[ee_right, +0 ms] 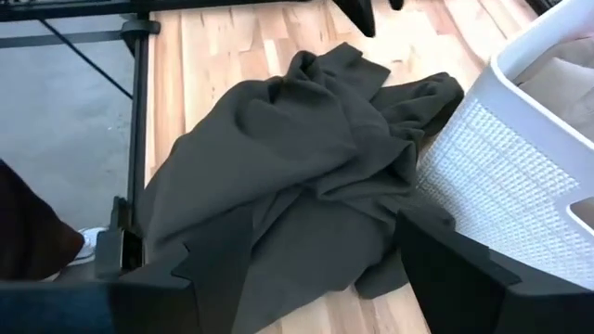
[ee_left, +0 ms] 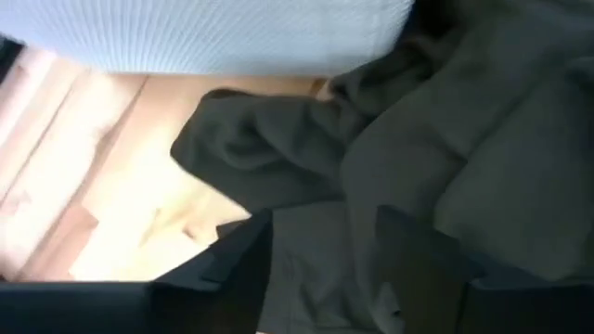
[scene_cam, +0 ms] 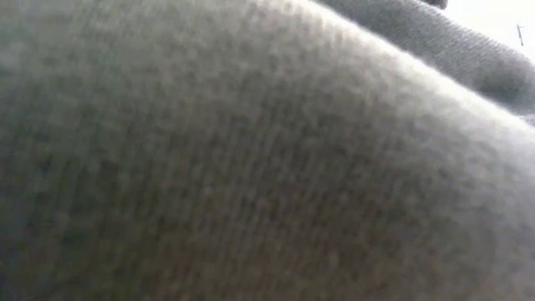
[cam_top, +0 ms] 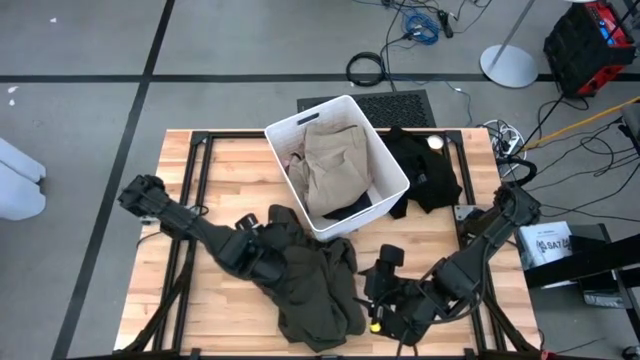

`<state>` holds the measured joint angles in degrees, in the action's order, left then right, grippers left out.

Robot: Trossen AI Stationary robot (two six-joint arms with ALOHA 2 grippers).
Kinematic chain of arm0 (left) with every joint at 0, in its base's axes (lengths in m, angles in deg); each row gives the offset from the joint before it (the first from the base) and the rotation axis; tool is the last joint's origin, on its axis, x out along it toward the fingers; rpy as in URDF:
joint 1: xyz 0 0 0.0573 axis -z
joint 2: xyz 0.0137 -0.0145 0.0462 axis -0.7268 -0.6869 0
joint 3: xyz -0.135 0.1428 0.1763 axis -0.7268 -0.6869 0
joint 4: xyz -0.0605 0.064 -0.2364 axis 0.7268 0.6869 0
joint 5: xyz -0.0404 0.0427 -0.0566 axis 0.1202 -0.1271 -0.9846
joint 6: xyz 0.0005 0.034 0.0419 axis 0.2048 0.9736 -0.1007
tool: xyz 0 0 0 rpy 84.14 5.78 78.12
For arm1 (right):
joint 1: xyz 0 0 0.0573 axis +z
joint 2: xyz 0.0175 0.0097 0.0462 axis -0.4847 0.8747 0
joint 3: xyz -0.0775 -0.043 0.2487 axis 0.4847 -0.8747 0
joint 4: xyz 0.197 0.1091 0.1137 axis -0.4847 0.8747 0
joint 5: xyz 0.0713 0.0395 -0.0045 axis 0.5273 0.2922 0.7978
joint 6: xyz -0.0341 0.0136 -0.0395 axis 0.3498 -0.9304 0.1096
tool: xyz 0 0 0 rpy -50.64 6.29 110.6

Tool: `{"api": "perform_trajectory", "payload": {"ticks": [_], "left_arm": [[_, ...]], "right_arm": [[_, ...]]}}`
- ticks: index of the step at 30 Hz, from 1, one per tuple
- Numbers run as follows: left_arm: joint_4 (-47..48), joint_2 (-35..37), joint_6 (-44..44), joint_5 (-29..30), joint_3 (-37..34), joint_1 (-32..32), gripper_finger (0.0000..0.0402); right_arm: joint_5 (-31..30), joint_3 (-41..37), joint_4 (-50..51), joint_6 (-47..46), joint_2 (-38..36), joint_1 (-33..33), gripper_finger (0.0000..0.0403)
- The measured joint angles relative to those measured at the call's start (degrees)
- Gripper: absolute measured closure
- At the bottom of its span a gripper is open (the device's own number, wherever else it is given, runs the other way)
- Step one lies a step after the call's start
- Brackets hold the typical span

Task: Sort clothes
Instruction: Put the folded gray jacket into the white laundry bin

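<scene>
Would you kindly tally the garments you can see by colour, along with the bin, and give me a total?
Dark olive garment, on the table: 1
Khaki tan garment, in the bin: 1
Black garment, beside the bin: 1
White bin: 1
Total: 4. More clothes may lie under the tan one; only dark and pale edges show there.

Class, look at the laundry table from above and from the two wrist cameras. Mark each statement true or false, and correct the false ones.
1. A tan garment lies in the white bin. True.
2. The large olive garment is in the bin. False: it lies on the table, beside the bin.
3. A black garment lies right of the bin. True.
4. The right claw grips the bin. False: it is open, holding nothing.
</scene>
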<state>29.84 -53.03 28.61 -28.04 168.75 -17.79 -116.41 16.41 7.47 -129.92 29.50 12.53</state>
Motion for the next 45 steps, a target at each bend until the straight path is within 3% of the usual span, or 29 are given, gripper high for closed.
{"api": "perform_trajectory", "payload": {"ticks": [3,8,18,25,31,36,45], "left_arm": [[-0.81,0.0,0.62,-3.6,-2.87,-1.93,0.0169],[-6.81,-0.04,12.4,-12.49,-6.9,-2.57,0.015],[-18.8,-0.04,23.49,-14.81,-7.98,-2.06,0.0148],[-23.75,0.14,21.9,-15.08,-15.48,-2.13,0.0148],[-39.87,0.2,19.95,-17.0,-24.52,-2.06,0.0148],[-41.36,-1.72,12.98,-14.73,-30.95,-2.45,0.0148],[-57.14,-9.92,14.83,-11.6,-34.09,-2.13,0.0148]], "right_arm": [[0.07,0.0,0.85,-1.15,0.0,0.69,0.0152],[-0.33,-0.02,3.27,-4.3,0.0,1.35,0.0152],[-0.42,-0.04,4.1,-5.98,0.04,1.35,0.0152],[-0.35,-0.1,4.48,-6.2,0.09,1.39,0.0152],[-0.35,-0.13,4.77,-6.2,0.09,1.32,0.0152],[-0.43,-0.13,4.91,-6.2,0.09,1.32,0.0152],[-0.33,-0.13,5.25,-6.11,0.42,-0.27,0.0152]]}}
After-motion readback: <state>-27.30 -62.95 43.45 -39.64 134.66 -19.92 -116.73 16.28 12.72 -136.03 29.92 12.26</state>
